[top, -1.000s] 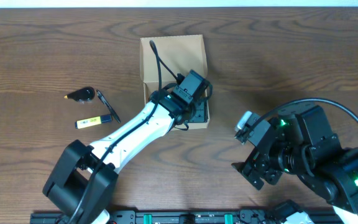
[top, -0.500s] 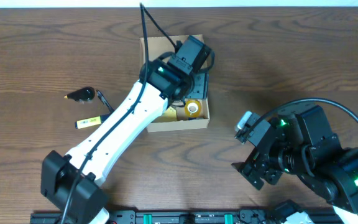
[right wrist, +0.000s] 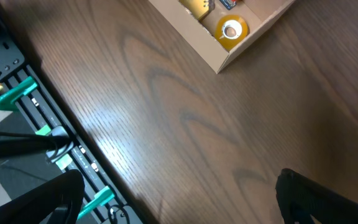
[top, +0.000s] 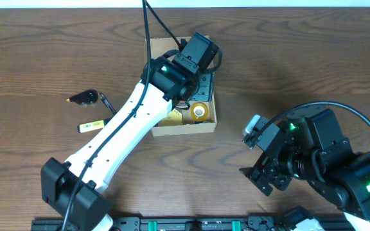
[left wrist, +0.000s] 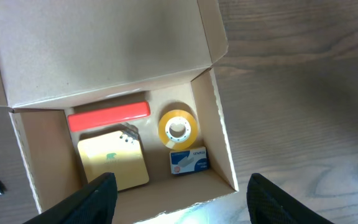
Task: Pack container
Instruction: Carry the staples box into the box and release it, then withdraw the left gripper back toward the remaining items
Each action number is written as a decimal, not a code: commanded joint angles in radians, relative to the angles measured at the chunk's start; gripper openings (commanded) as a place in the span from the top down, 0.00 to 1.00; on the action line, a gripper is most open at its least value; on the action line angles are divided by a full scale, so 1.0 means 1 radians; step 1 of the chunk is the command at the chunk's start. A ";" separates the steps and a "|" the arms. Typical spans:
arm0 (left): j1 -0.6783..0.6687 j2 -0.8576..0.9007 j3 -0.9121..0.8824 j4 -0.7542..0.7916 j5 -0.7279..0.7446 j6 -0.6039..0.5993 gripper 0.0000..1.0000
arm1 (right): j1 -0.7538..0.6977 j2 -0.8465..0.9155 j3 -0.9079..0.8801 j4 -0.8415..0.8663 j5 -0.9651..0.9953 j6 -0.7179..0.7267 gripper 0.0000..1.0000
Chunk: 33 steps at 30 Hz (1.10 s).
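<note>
The container (top: 186, 129) is an open brown cardboard box in the middle of the table, lid flap folded back. In the left wrist view the container (left wrist: 224, 149) holds a red bar (left wrist: 109, 116), a yellow pad (left wrist: 114, 158), a yellow tape roll (left wrist: 178, 129) and a small blue-white box (left wrist: 189, 160). My left gripper (left wrist: 182, 205) hangs open and empty above the box's front wall; from overhead the left gripper (top: 200, 74) covers the box's far part. My right gripper (right wrist: 179, 208) is open and empty over bare table, right of the box (right wrist: 229, 57).
Left of the box lie a black object (top: 85, 97), a black pen (top: 111, 109) and a yellow marker (top: 95, 126). The right arm (top: 313, 160) sits folded at the front right. A black and green rail (right wrist: 23, 93) runs along the table's front edge.
My left arm has moved toward the far side of the box, uncovering the tape roll and the front of the box's inside. The right arm has not moved.
</note>
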 commanded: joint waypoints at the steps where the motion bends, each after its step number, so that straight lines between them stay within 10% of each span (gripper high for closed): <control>1: 0.003 0.003 0.018 -0.005 -0.020 0.006 0.32 | -0.008 0.000 -0.001 -0.001 -0.001 0.013 0.01; 27: 0.637 -0.242 -0.096 -0.200 -0.031 0.153 0.23 | -0.008 0.000 -0.001 -0.001 -0.001 0.013 0.01; 33: 0.798 -0.242 -0.341 -0.047 0.104 -0.052 0.25 | -0.008 0.000 -0.001 -0.001 -0.001 0.013 0.01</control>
